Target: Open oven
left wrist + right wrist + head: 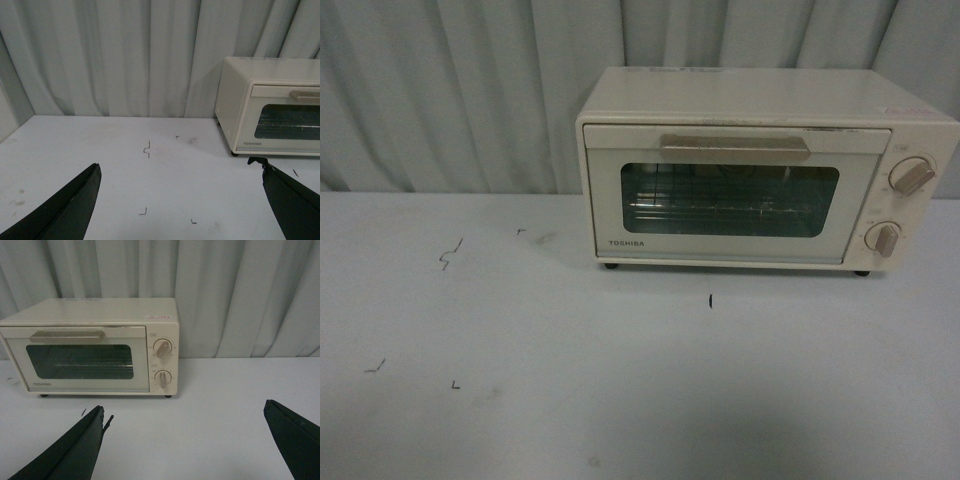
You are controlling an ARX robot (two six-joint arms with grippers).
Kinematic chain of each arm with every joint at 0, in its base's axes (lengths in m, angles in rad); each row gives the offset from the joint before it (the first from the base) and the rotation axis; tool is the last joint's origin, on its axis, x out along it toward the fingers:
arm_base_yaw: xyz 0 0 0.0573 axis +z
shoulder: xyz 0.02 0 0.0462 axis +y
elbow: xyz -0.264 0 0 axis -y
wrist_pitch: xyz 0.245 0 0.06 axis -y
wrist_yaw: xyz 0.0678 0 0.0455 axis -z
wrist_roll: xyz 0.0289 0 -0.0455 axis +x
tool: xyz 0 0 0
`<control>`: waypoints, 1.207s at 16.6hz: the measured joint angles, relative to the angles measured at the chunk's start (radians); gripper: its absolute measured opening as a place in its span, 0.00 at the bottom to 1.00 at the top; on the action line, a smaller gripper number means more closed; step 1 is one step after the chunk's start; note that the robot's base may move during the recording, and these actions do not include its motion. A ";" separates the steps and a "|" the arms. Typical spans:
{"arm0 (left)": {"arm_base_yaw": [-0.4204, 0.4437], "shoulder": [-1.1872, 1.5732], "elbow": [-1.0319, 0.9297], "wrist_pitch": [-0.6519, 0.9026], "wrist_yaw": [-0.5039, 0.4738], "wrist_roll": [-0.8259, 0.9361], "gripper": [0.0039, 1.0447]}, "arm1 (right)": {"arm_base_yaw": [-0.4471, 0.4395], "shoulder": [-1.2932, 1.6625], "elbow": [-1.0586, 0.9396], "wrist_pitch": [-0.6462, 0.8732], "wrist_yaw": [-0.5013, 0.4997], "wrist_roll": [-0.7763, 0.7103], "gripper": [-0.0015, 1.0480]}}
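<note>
The cream-white Toshiba oven (760,170) stands at the back right of the white table, door shut. Its beige bar handle (735,148) runs along the top of the glass door, and two round knobs (912,176) sit on its right side. A wire rack shows through the window. No arm appears in the front view. My left gripper (180,170) is open over bare table, well short of the oven (270,112). My right gripper (184,412) is open too, facing the oven (90,347) from a distance, nothing between its fingers.
A grey pleated curtain (450,90) hangs behind the table. Small black marks (450,253) dot the white tabletop (620,380). Open table surface lies in front of the oven and to its left.
</note>
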 joint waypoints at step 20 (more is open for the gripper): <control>0.000 0.000 0.000 0.000 0.000 0.000 0.94 | 0.000 0.000 0.000 0.000 0.000 0.000 0.94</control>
